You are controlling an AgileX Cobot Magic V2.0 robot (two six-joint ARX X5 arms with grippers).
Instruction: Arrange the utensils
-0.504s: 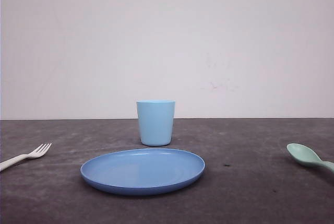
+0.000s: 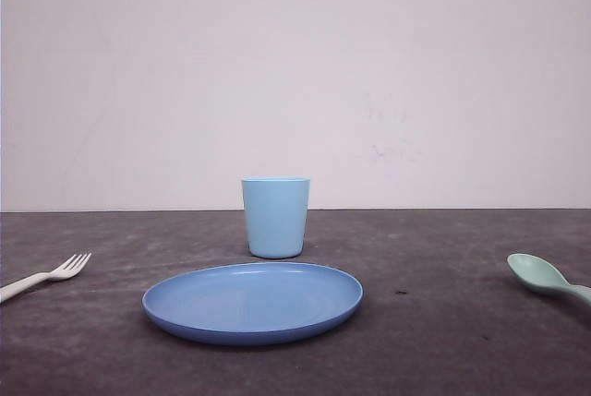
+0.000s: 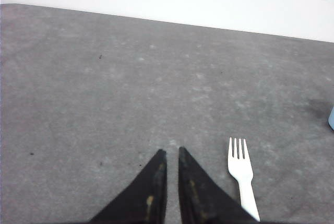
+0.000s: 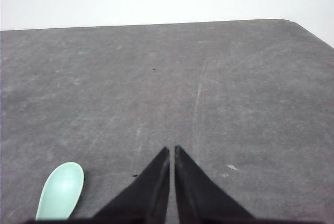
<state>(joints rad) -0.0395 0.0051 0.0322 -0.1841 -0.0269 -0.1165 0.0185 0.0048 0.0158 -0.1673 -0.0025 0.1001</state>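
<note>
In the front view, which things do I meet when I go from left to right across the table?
fork → plate → spoon. The cup stands behind the plate, overlapping its span, so I leave it out.

Both claws, left claw point(image 3: 171, 153) and right claw point(image 4: 171, 150), have black, tapering, pointed fingers, the left's scuffed.

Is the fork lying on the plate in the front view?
No. The fork lies on the table near the left edge, well apart from the plate, which holds nothing.
</note>
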